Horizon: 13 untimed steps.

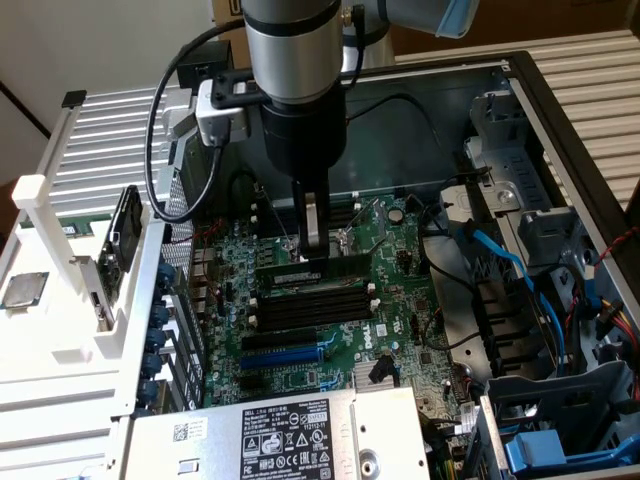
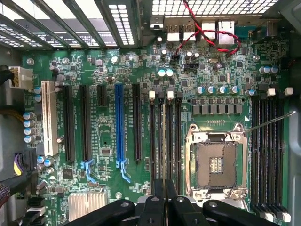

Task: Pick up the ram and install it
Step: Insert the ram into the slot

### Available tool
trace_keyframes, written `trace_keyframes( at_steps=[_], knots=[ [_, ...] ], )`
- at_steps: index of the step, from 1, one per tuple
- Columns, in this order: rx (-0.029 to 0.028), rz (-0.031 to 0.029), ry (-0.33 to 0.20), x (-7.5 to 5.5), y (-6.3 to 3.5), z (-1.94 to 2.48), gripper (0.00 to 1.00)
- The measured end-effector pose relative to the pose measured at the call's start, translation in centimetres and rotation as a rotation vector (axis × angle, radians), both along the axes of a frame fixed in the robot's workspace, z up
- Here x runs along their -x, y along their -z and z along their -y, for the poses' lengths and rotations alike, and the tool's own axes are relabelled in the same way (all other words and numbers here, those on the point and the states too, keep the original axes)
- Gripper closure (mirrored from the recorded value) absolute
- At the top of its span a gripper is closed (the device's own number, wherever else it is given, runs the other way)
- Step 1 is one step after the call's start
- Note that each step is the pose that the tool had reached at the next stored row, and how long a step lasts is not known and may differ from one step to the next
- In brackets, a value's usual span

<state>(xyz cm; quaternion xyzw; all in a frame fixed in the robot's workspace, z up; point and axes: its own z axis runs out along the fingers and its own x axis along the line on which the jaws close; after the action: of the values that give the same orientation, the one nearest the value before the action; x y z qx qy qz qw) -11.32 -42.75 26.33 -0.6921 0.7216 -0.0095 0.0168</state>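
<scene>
Arm: one Universal Robots arm (image 1: 295, 50), a smooth silver cylinder with a black wrist, pointing straight down into the open case (image 1: 560, 110).
Claw: one claw (image 1: 313, 245), with two thin fingers. In the wrist view (image 2: 164, 202) they sit clamped against either face of the ram's top edge.
Ram: one stick (image 1: 300, 272), long, thin and flat, made of green board with black chips. It stands on edge and runs lengthwise along the memory bank, just beside the CPU socket. The wrist view shows it edge-on as a narrow line (image 2: 163, 141).
Seating: I cannot tell whether the ram is fully down in a slot.
Memory slots: these are long black plastic slots (image 1: 310, 305) with white end clips. Three bare ones count out just beside the ram in the exterior view. A second bank (image 2: 268, 155), four as far as I can count, lies on the other side of the socket.
CPU socket: one (image 2: 216, 162), square, with a bright metal frame and an empty centre.
Blue slot: one (image 2: 119, 127), long and narrow, well apart from the ram.
Heatsink: one (image 2: 87, 205), made of finned silver metal.
Motherboard: one (image 1: 400, 300), green and densely populated.
Cables: there is one red-and-black twisted pair (image 2: 207, 30), and flat blue cables (image 1: 500, 255) run toward the exterior view's right.
</scene>
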Motion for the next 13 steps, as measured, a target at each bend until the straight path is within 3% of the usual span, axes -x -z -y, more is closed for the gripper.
trace_keyframes(
  at_steps=[13],
  knots=[
    [0.0000,-0.0041,-0.001,0.0,1.10,0.00,0.88]
  ],
)
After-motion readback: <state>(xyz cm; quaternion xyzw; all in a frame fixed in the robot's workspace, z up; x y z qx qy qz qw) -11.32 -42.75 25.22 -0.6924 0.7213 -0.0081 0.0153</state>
